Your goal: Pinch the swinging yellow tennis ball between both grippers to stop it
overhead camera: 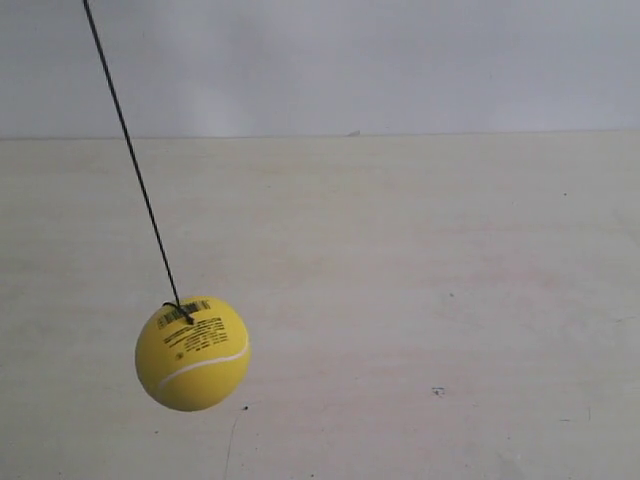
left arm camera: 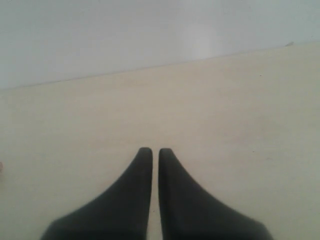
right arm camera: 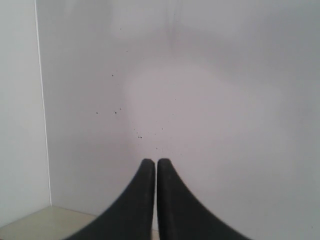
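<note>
As it hangs from a thin black string (overhead camera: pixel 130 150), the bright yellow tennis ball (overhead camera: pixel 192 353), with a white curved seam and a black barcode, sits at about seven o'clock in the exterior view; the string meets it at twelve o'clock on the ball and runs taut toward eleven o'clock, out of frame; the barcode and small print lie on the ball's upper face; the seam crosses its lower part from four to seven o'clock.

Pale cream tabletop (overhead camera: pixel 450 300): lies behind the ball in the exterior view; a plain grey-white wall (overhead camera: pixel 350 60) stands at twelve o'clock.

Matte-black tapered left gripper (left arm camera: pixel 155 152): its horn-shaped fingers (left arm camera: pixel 142 180) are pressed together, only a hairline slit between; cream tabletop lies beyond the tips, with wall behind.

Matte-black tapered right gripper (right arm camera: pixel 155 162): its fingers (right arm camera: pixel 142 192) are likewise drawn together, tips nearly touching; it faces the wall, and a sliver of tabletop shows beside it.
</note>
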